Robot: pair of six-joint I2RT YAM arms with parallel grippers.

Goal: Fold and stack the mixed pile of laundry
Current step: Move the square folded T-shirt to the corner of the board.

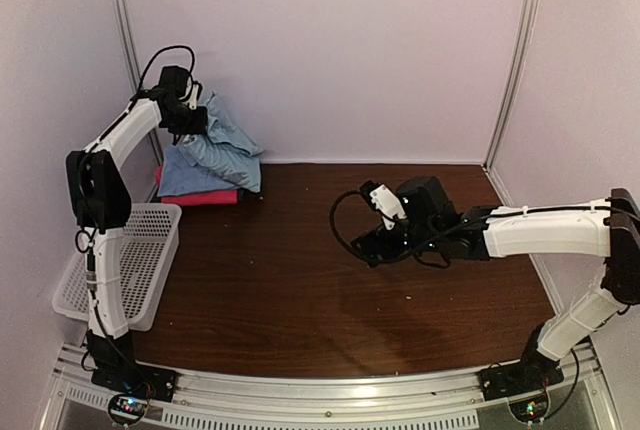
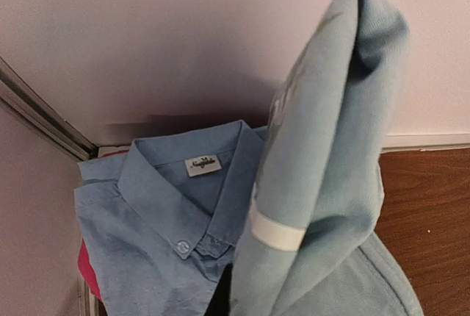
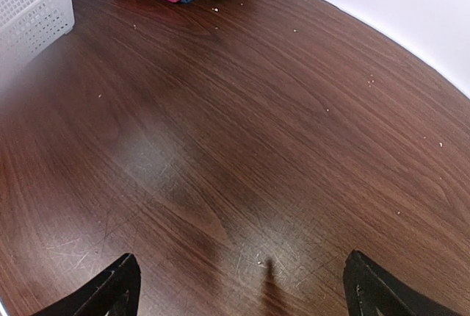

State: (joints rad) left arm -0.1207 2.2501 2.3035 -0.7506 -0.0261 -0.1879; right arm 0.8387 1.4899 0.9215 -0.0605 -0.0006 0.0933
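The white basket [image 1: 150, 250] sits at the left edge. My left arm [image 1: 120, 135] reaches up into the far left corner, its left gripper [image 1: 190, 122] pinching the light blue polo [image 2: 330, 147], lifted above the folded blue shirt [image 2: 154, 213] on the magenta cloth [image 1: 205, 196]. My right arm [image 1: 545, 230] stretches low over the middle of the bench [image 1: 290, 300], its right gripper [image 3: 242, 283] spread wide and holding nothing.

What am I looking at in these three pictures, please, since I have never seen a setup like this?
Two robot arms are bolted to a table. One picture looks down from above; the other two come from a camera on each wrist. The left gripper, in the far corner, holds up a light blue garment over a blue collared shirt lying on a magenta cloth. A white basket sits at the left edge. The right gripper hangs open over the tabletop, holding nothing.
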